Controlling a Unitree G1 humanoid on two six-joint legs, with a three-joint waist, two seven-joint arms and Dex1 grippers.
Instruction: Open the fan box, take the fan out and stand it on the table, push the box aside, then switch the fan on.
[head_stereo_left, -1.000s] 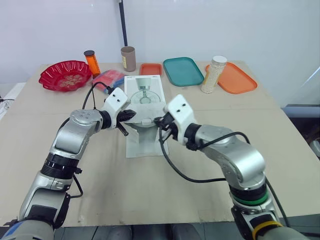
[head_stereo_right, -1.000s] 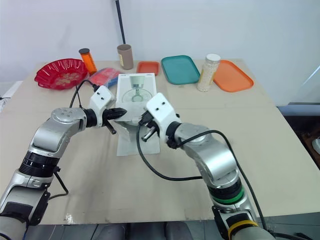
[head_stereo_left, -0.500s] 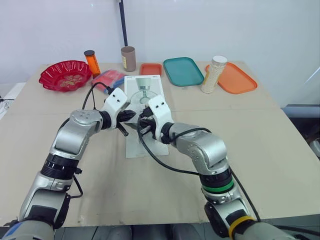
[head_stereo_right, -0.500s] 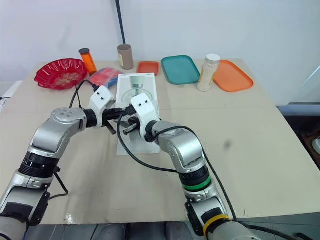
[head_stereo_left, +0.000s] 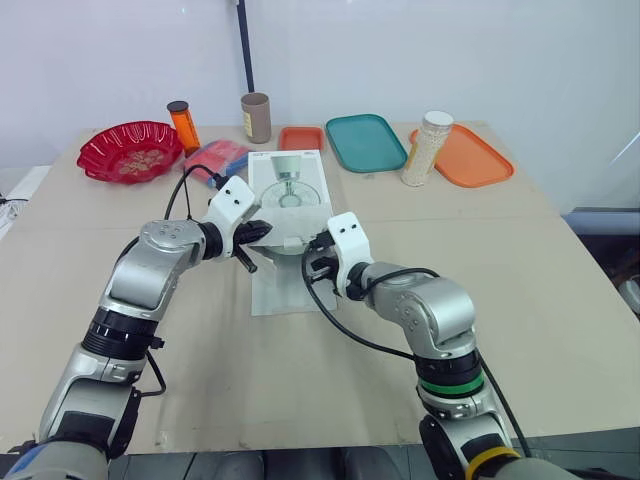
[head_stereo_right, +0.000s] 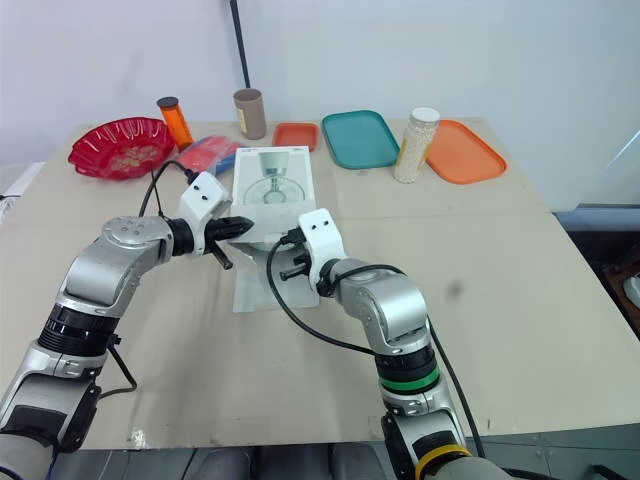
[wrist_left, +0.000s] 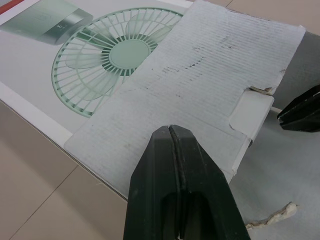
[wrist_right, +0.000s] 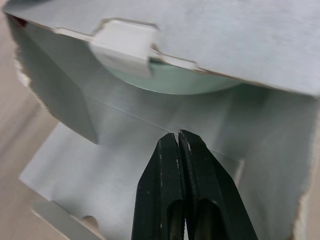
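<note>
The white fan box (head_stereo_left: 288, 185), printed with a green fan, lies flat in the middle of the table. Its near end is open, with the top flap (wrist_left: 210, 90) raised and a lower flap (head_stereo_left: 283, 292) lying on the table. My left gripper (head_stereo_left: 262, 232) is shut, its tips (wrist_left: 172, 131) against the raised flap's edge. My right gripper (head_stereo_left: 316, 262) is shut at the box's open mouth, its tips (wrist_right: 177, 136) pointing inside. The pale green fan (wrist_right: 170, 80) shows inside the box, under the flap's tab (wrist_right: 122, 42).
Along the table's back stand a red bowl (head_stereo_left: 130, 150), an orange bottle (head_stereo_left: 183, 125), a brown cylinder (head_stereo_left: 257, 117), a small orange tray (head_stereo_left: 301, 138), a teal tray (head_stereo_left: 366, 142), a jar of white grains (head_stereo_left: 427, 148) and an orange tray (head_stereo_left: 475, 158). A red packet (head_stereo_left: 215, 158) lies left of the box.
My right gripper swung left across the box mouth toward the left gripper, then drew back right and nearer. The left gripper and the raised flap have stayed put.
</note>
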